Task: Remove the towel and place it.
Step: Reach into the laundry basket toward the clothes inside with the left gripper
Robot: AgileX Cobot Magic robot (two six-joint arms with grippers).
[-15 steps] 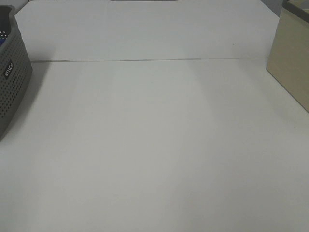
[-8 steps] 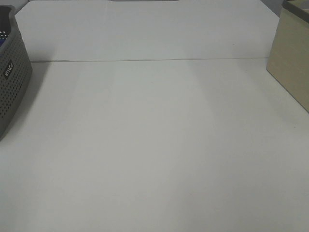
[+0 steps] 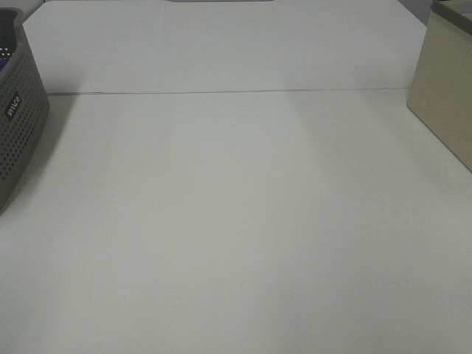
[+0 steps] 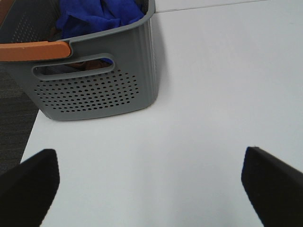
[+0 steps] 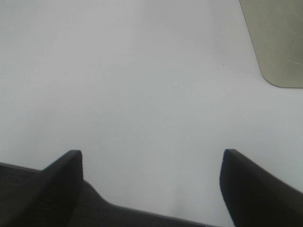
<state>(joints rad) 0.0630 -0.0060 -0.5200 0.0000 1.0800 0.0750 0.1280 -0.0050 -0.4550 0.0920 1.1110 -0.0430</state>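
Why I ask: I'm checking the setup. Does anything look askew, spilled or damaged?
Nothing stands out. The towel lies bunched inside the grey basket, which stands upright on the table; nothing has spilled.

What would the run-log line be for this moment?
phase: pre-grasp | towel: bunched in grey basket | left gripper: open, empty, short of basket | right gripper: open, empty, over table

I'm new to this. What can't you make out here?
- The towel: the left wrist view shows only a bunched blue heap; the basket wall and the picture's edge hide the rest.
- The beige box: cut off by the right edge of the high view; its contents are unseen.
- The left pincer and right pincer: only fingertips show, in the wrist views; neither appears in the high view.
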